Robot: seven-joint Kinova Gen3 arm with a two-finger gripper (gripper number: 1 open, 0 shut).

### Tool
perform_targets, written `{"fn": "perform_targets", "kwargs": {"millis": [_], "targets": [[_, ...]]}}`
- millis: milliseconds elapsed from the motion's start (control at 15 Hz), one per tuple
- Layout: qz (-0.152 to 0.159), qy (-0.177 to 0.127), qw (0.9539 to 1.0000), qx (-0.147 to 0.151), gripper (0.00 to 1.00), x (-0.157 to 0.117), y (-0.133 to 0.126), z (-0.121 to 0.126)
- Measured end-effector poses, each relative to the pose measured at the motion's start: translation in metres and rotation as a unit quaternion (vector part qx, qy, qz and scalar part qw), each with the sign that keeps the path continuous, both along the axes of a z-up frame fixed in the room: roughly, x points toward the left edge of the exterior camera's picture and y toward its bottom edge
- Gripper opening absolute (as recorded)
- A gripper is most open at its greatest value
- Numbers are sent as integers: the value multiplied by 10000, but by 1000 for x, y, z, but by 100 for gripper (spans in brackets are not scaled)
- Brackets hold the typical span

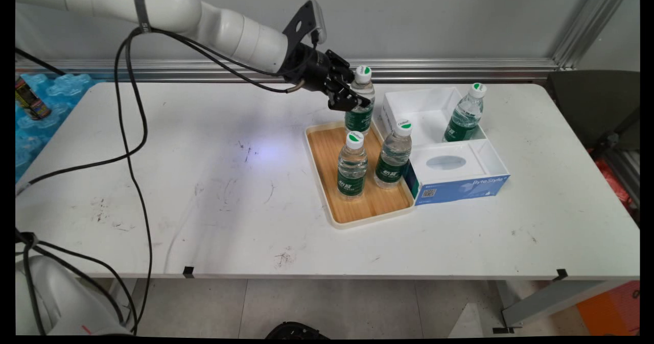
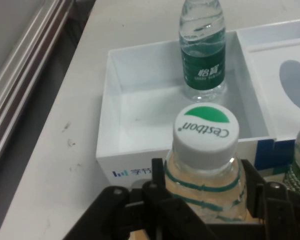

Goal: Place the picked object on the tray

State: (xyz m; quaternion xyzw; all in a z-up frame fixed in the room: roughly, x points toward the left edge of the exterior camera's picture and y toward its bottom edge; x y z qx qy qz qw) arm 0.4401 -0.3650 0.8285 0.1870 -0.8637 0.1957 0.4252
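The gripper (image 1: 352, 92) pinches the far water bottle (image 1: 360, 110) just below its Cestbon cap (image 2: 206, 131), one finger pressed to each side of the shoulder. The bottle is held just above the far end of the wooden tray (image 1: 327, 180); two more bottles (image 1: 352, 167) (image 1: 394, 156) stand nearer on the tray, and a fourth (image 1: 466, 113) sits in the white box (image 1: 431, 96) beside it. A high grip (thin plastic yields) wants steady, vertical travel to avoid swinging.
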Motion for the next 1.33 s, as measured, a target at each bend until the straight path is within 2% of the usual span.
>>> {"fn": "perform_targets", "kwargs": {"millis": [533,1333], "targets": [[8,78,10000,-5,0,-3,-13,-24],[31,137,9999,34,0,-8,-21,-40]]}}
